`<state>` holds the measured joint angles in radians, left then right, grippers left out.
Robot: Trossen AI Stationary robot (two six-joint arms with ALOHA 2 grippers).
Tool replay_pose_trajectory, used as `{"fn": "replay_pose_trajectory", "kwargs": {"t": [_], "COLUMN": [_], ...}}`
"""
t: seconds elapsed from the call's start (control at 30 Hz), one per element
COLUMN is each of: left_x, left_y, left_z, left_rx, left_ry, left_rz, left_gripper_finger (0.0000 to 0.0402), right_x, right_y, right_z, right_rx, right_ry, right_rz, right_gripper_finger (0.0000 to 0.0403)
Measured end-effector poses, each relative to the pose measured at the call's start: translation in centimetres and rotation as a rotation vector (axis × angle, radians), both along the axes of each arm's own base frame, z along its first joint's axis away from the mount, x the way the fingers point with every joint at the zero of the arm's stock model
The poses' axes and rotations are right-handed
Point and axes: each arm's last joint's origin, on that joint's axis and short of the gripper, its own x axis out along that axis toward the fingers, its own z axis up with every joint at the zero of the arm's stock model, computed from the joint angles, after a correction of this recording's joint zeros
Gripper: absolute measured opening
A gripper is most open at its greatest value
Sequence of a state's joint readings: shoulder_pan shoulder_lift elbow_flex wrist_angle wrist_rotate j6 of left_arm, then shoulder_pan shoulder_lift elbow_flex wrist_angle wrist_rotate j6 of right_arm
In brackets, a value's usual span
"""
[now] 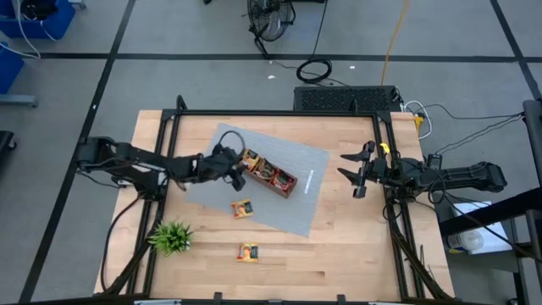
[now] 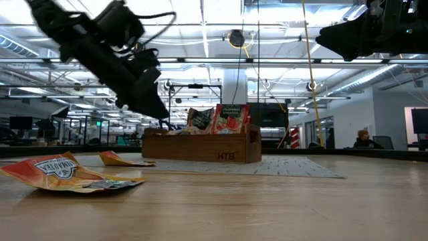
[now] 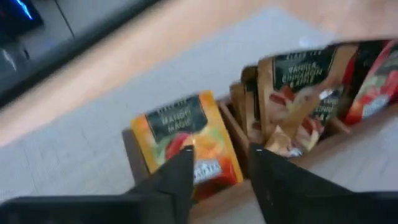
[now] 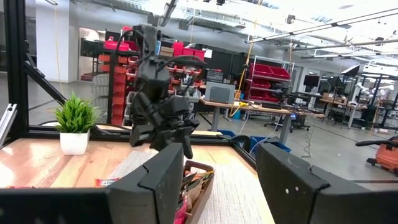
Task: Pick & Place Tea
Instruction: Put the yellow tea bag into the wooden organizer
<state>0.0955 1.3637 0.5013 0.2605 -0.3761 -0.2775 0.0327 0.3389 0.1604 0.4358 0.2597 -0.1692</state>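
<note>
A small green plant (image 1: pixel 172 237) is seen at the table's (image 1: pixel 356 246) near-left corner in the high view. The left arm is stretched in from the left, and the left gripper (image 1: pixel 240 175) is held over the left end of the brown wooden tray (image 1: pixel 284 188); in the left wrist view its fingers (image 3: pixel 177 180) are set apart with an orange-yellow sachet (image 3: pixel 186 140) standing upright in the end compartment ahead of them, and nothing is seen clamped between them (whether a pad touches the sachet cannot be told). A grey mat (image 1: pixel 296 207) is laid at an angle on the wood, and the tray is placed on it, with tea sachets (image 1: pixel 264 169) stood in its compartments, red and green-topped ones showing above the rim in the low view. Two loose sachets are found nearer the front: one (image 1: pixel 242 207) lies on the mat just below the tray, and another (image 1: pixel 246 252) lies on bare wood, well apart from the tray. At the right edge of the table the right gripper (image 1: pixel 354 172) is held above the wood, clear of the mat, its fingers spread apart and empty.
</note>
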Motion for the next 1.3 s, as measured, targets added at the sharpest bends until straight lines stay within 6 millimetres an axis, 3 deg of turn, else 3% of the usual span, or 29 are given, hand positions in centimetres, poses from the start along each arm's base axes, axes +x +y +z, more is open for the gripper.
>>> {"fn": "replay_pose_trajectory", "kwargs": {"t": [0.17, 0.2, 0.3, 0.37, 0.67, 0.87, 1.13, 1.3], "left_x": [2.0, 2.4, 3.3, 3.6, 5.0, 6.1, 6.2, 5.5], "left_y": [1.5, 1.7, 2.2, 2.5, 3.0, 3.3, 3.0, 2.4], "left_z": [3.5, 4.5, 6.1, 5.9, 1.0, -1.1, -0.5, 0.7], "left_rx": [-0.047, -0.040, -0.042, -0.084, -0.148, -0.150, -0.076, -0.065], "left_ry": [0.227, 0.244, 0.314, 0.366, 0.524, 0.554, 0.525, 0.543], "left_rz": [-0.028, -0.046, -0.097, -0.118, -0.114, -0.108, -0.087, -0.118], "left_gripper_finger": [0.0025, 0.0015, 0.0006, 0.0004, 0.0002, 0.0002, 0.0003, 0.0028], "right_x": [0.0, 0.0, 0.0, 0.0, 0.0, 0.0, 0.0, 0.0], "right_y": [0.0, 0.0, 0.0, 0.0, 0.0, 0.0, 0.0, 0.0], "right_z": [0.0, 0.0, 0.0, 0.0, 0.0, 0.0, 0.0, 0.0], "right_rx": [0.000, 0.000, 0.000, 0.000, 0.000, 0.000, 0.000, 0.000], "right_ry": [0.000, 0.000, 0.000, 0.000, 0.001, 0.000, -0.001, 0.000], "right_rz": [0.000, 0.000, 0.000, 0.000, 0.000, 0.000, 0.000, 0.000], "right_gripper_finger": [0.0185, 0.0185, 0.0185, 0.0185, 0.0185, 0.0185, 0.0185, 0.0185]}}
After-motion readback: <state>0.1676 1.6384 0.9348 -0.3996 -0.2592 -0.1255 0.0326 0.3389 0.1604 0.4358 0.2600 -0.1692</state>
